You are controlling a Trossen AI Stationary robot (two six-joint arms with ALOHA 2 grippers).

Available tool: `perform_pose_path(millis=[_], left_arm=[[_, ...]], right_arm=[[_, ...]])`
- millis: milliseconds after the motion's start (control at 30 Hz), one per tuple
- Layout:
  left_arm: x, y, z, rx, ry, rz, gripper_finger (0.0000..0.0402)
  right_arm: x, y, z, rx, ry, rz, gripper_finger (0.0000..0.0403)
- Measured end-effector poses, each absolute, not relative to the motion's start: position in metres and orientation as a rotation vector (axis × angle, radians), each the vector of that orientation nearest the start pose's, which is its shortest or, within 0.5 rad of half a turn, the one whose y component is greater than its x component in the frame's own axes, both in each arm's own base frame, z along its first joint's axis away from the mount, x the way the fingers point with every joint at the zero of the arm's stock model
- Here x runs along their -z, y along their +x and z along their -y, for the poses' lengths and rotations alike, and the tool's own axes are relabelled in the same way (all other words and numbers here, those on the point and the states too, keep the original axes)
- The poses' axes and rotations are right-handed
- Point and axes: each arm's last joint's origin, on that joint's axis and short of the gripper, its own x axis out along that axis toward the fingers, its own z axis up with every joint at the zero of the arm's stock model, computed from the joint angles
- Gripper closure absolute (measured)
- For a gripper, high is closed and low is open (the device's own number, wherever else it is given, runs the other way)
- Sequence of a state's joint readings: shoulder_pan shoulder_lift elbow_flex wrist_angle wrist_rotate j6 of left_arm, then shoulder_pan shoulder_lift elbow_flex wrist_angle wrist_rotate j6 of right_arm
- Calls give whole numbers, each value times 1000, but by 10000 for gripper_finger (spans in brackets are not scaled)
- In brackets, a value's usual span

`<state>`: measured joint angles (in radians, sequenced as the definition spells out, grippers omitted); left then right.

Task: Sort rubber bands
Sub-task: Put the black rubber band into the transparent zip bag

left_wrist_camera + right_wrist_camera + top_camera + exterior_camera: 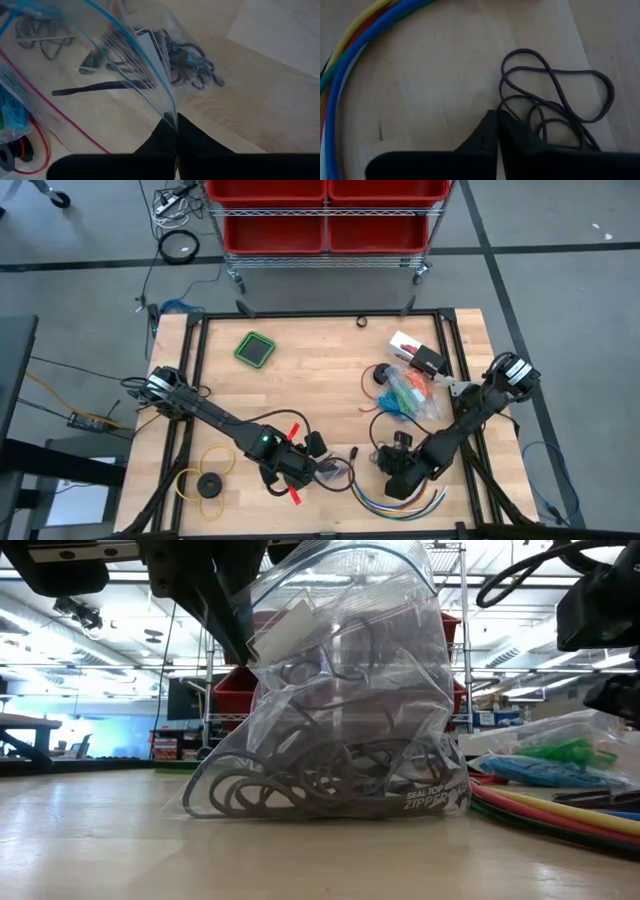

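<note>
Left tool: clenched on the edge of a clear zipper bag, holding it upright on the worktop near the front middle.
Bag contents: dark purple rubber bands heaped at its bottom.
Right tool: fingers pressed together, tips at a loose bunch of purple rubber bands lying on the wood; grip on them cannot be told.
Nearby: multicoloured cables curve just beside.
Further bands: green and blue bunches in bags by the right arm.
</note>
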<state>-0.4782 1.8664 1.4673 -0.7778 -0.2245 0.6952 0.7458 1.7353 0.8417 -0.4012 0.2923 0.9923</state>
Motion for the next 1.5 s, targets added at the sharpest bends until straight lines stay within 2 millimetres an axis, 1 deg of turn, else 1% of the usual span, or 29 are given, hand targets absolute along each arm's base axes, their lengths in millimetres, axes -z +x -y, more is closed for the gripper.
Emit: perform_pose_path(millis=[67,167,267,433,600,833,1133,1333,1500], left_arm=[[-228,343,170,613,1022,-1008,400],[-228,343,170,613,1022,-1008,400],[-227,343,170,614,1022,-1009,400],[-227,343,170,614,1021,-1008,400],[-228,343,170,613,1021,-1007,400],[-228,343,170,613,1020,-1006,400],[-228,345,171,607,1016,-983,400],[-229,345,172,608,1019,-973,400],[-229,346,172,607,1021,-969,400]], right_arm=[[-122,217,-192,184,230,-1129,401],[-136,212,-194,160,240,-1059,403],[-166,207,-195,130,264,-920,403],[-201,197,-194,96,253,-731,403],[-221,195,-198,42,238,-591,403],[-245,212,-204,-57,202,-360,403],[-277,232,-197,-173,152,-94,403],[-287,244,-186,-198,124,-15,403],[-305,253,-181,-226,91,37,403]])
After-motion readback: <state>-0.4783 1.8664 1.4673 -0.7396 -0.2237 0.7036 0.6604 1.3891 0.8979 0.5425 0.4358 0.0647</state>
